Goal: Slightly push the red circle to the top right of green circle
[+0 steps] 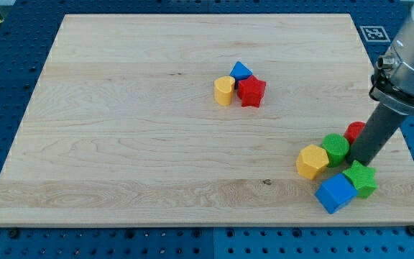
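The red circle [354, 131] sits near the view's right edge, partly hidden behind my dark rod. The green circle [335, 147] lies just to its lower left, touching or nearly touching it. My tip [361, 162] rests on the board just right of the green circle and just below the red circle, above the green star [361, 178].
A yellow hexagon [312, 161] lies left of the green circle and a blue cube [335, 193] below it. Near the board's middle a yellow heart [224, 91], a blue triangle [241, 70] and a red star [251, 91] cluster together. The board's right edge [408, 155] is close.
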